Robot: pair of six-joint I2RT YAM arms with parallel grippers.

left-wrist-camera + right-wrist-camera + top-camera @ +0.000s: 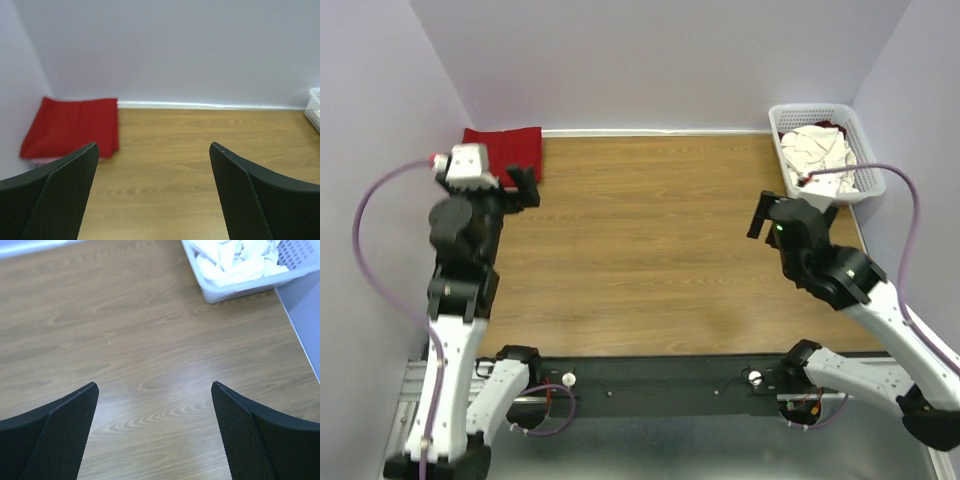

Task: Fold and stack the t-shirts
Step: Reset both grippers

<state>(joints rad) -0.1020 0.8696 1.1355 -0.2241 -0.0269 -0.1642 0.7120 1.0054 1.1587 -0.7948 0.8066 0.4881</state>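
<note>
A: Why lay folded dark red cloth t-shirt in far left corner?
B: Probably to start the stack beside folding space on brown wooden tabletop.
A: And crumpled cream-white cloth t-shirts?
B: Unfetched in white plastic lattice basket, far right. Gripping nothing: left hand, right hand spread wide.

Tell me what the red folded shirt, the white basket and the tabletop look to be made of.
The red folded t-shirt looks like soft matte cloth, perhaps cotton knit: limp edges, no shine. The basket seems white moulded plastic: rigid lattice walls. The tabletop shows wood grain with a faint sheen, likely laminate rather than bare wood.
</note>
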